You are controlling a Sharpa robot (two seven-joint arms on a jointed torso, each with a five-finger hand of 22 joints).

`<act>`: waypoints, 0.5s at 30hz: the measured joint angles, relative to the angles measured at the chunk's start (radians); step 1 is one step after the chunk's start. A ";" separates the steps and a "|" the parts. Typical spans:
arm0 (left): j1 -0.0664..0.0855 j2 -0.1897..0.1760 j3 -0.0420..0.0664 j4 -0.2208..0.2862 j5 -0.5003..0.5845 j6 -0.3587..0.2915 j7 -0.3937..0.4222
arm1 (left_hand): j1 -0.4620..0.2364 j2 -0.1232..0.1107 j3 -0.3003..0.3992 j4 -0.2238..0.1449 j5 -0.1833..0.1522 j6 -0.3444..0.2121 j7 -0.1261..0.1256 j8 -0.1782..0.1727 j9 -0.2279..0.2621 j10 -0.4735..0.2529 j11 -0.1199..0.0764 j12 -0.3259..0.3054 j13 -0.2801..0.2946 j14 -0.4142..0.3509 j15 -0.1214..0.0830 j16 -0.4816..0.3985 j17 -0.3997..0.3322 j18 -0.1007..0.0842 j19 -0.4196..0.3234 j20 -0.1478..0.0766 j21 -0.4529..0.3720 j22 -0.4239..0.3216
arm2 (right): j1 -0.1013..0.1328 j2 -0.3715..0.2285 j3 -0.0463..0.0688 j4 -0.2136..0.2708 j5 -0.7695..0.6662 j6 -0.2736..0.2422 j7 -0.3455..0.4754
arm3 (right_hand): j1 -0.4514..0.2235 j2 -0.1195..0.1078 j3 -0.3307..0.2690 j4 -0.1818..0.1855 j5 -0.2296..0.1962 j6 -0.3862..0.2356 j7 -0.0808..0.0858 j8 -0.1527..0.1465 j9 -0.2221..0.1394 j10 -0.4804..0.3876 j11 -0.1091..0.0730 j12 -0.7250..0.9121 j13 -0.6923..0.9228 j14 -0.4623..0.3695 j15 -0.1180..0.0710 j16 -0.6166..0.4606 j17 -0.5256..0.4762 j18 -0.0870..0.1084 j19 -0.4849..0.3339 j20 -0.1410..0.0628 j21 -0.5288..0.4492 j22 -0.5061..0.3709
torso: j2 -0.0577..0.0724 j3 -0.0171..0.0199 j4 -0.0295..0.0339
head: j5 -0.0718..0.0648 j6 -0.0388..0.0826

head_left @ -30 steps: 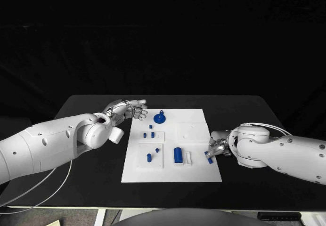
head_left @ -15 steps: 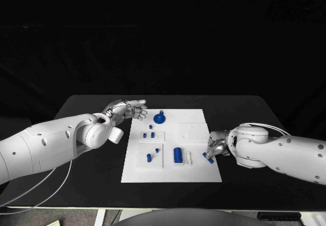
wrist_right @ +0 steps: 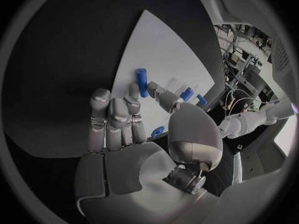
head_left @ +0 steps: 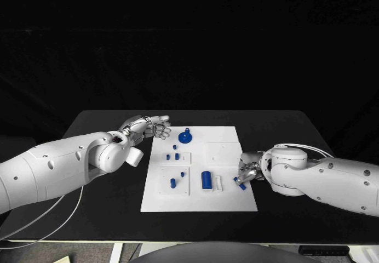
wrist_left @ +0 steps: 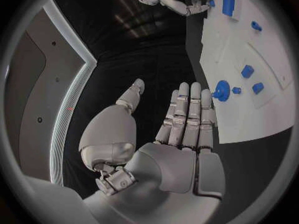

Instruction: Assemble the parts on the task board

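The white task board [head_left: 225,203] lies mid-table. On it are a blue round knob [head_left: 185,137], two small blue blocks [head_left: 168,157] and a thick blue cylinder [head_left: 207,179], with a small blue peg [head_left: 239,183] above the right edge. My right hand [head_left: 248,172] is over that edge. In the right wrist view its thumb and a fingertip [wrist_right: 134,89] flank the peg [wrist_right: 142,80] and seem to pinch it above the board [wrist_right: 156,45]. My left hand [head_left: 150,127] hovers beside the board's far left corner, fingers straight and apart, holding nothing. It [wrist_left: 181,134] is close to the knob [wrist_left: 221,91].
A raised white plate [head_left: 175,189] on the board's near left carries two tiny blue pieces [head_left: 182,175]. A white piece [head_left: 219,186] lies next to the thick cylinder. Bare black table [head_left: 95,219] runs round the board on all sides.
My right hand has edged a little to the left, further over the board, and the small peg has shifted with it. The left hand has stayed where it was.
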 measured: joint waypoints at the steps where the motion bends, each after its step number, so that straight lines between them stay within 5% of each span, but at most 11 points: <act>1: 0.000 0.000 0.000 0.000 0.000 0.000 0.000 | 0.000 0.000 0.000 0.000 0.000 0.000 0.000 0.000 0.000 0.000 0.000 0.000 0.000 0.000 0.000 0.000 0.000 0.000 0.000 0.000 0.000 0.000 | -0.001 0.001 0.000 0.000 -0.012 0.000 0.000 | -0.001 -0.011 0.000 0.008 -0.007 0.000 0.000 0.000 0.034 0.000 0.000 0.000 0.000 0.001 0.001 0.000 0.000 0.000 0.000 0.000 0.000 0.000 | 0.000 0.0000 0.0000 | 0.000 -0.001; 5: 0.000 0.000 0.000 0.001 0.000 0.000 0.000 | 0.000 0.000 0.000 0.000 0.000 0.000 0.000 0.000 0.000 0.000 0.000 0.000 0.000 0.000 0.000 0.000 0.000 0.004 0.000 0.000 0.000 0.000 | -0.008 0.008 -0.001 0.001 -0.064 0.000 0.002 | -0.003 -0.029 -0.004 0.026 -0.011 -0.003 0.003 0.000 0.147 0.000 0.000 0.000 0.000 0.001 0.001 0.000 0.000 0.000 0.000 0.000 0.000 0.000 | 0.000 0.0001 0.0001 | 0.000 -0.002; 9: 0.000 -0.001 0.000 0.001 0.000 0.000 0.000 | 0.000 0.000 0.000 0.000 0.000 0.000 0.000 0.000 0.000 0.000 0.000 0.000 0.000 0.000 0.000 0.000 0.000 0.010 0.000 0.000 0.000 0.001 | -0.012 0.013 -0.002 0.002 -0.107 0.000 0.003 | -0.002 -0.041 -0.007 0.039 -0.011 -0.003 0.003 0.000 0.164 0.004 -0.004 0.000 0.000 0.001 0.001 0.000 0.000 0.000 0.000 0.000 0.000 0.000 | 0.000 0.0001 0.0005 | 0.000 -0.005; 12: 0.000 -0.001 0.000 0.001 0.000 0.001 0.000 | 0.000 0.000 0.000 0.000 0.000 0.000 0.000 0.000 0.000 0.000 0.000 0.000 0.000 0.000 0.000 0.000 0.000 0.011 0.000 0.000 0.000 0.001 | -0.015 0.015 -0.003 0.002 -0.130 0.000 0.004 | -0.001 -0.046 -0.006 0.046 -0.011 -0.003 0.003 -0.001 0.226 0.004 -0.004 0.000 0.000 0.001 0.001 0.000 0.000 0.000 0.000 0.000 0.000 0.000 | 0.000 0.0001 0.0005 | 0.000 -0.005; 15: 0.000 -0.001 0.000 0.001 0.000 0.001 -0.001 | 0.000 0.000 0.000 0.000 0.000 0.000 0.000 0.000 0.000 0.000 0.000 0.000 0.000 0.000 0.000 0.000 0.001 0.011 0.000 0.000 0.000 0.001 | -0.016 0.016 -0.004 0.002 -0.145 0.001 0.006 | -0.001 -0.047 -0.006 0.046 -0.011 -0.003 0.003 -0.001 0.237 0.004 -0.004 0.000 0.000 0.001 0.001 0.000 0.000 0.000 0.000 0.000 0.000 0.000 | 0.000 -0.0004 0.0006 | -0.001 -0.006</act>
